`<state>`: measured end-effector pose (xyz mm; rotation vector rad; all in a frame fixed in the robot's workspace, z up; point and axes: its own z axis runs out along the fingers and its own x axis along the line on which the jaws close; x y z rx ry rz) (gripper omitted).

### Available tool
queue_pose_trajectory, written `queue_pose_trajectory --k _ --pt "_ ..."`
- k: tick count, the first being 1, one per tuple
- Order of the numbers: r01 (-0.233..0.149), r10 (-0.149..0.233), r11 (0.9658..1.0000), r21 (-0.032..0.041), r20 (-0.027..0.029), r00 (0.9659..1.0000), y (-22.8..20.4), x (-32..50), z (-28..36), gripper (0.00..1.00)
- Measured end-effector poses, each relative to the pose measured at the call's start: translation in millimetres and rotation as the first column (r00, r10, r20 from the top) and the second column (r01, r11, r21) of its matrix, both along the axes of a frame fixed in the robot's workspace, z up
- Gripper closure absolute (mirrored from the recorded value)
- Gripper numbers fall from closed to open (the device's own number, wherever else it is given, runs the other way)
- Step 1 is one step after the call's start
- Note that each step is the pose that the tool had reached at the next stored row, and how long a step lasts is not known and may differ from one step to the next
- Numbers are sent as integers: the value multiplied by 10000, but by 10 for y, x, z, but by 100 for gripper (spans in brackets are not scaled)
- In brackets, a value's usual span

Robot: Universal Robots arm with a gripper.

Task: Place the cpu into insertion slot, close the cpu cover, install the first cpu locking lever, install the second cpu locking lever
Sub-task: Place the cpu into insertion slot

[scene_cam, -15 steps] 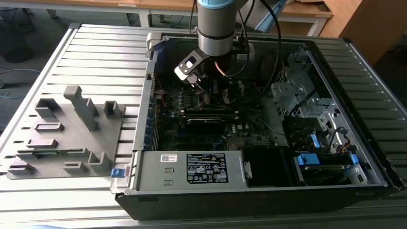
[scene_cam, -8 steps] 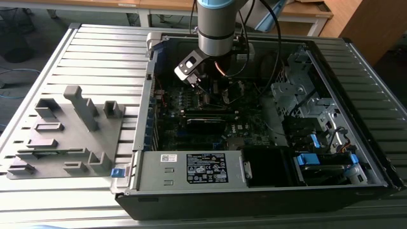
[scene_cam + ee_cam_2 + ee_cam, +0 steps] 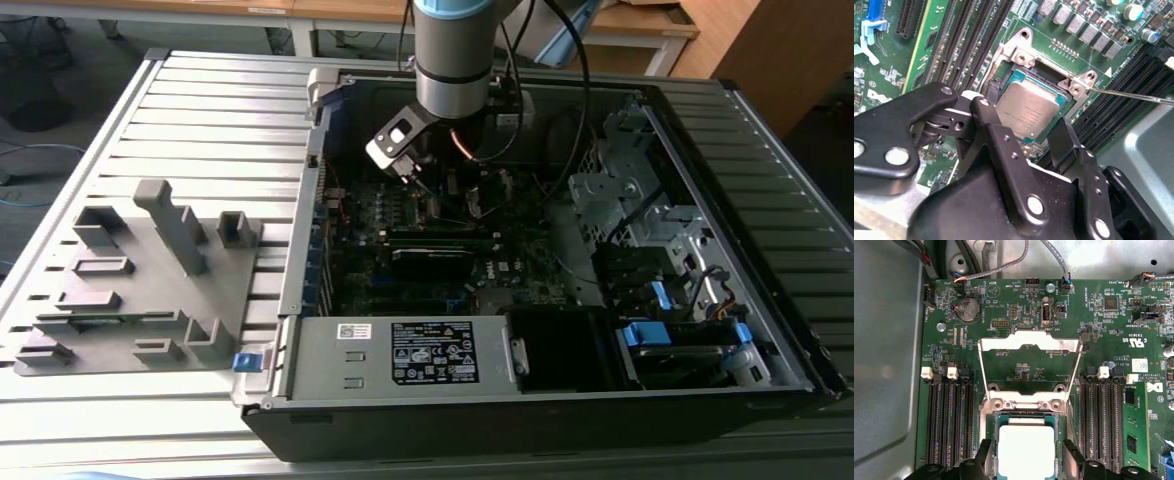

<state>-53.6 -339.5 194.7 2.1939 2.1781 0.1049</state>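
Observation:
The cpu (image 3: 1026,452) (image 3: 1029,112), a silver-topped square chip, lies flat in the insertion slot (image 3: 1046,79) on the green motherboard. My gripper (image 3: 1027,454) (image 3: 1021,119) hangs low over it, its black fingers (image 3: 985,455) flanking the chip on two sides with a narrow gap showing, so it reads as open. Beyond the slot the cpu cover (image 3: 1029,346), a thin silvery frame, is swung back and stands open. A thin locking lever (image 3: 1134,95) sticks out sideways, unlatched. In the exterior view the gripper (image 3: 414,178) reaches down into the open computer case.
Long black memory slots (image 3: 949,425) (image 3: 1101,425) run along both sides of the socket. Cables (image 3: 1004,265) cross the board's far edge. The case walls (image 3: 300,250), a power supply (image 3: 400,355) and drive cages (image 3: 641,210) box in the board. A grey fixture tray (image 3: 134,280) lies at the exterior view's left.

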Motion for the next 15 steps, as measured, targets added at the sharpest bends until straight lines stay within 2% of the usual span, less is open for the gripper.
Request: queue_pose_trajectory --k 3,8,15 --pt "1 -1 10000 -1 0 10000 0 0 12 34" --pt "1 -1 10000 1 1 10000 0 0 94 34" --pt "1 -1 10000 1 1 10000 0 0 101 34"
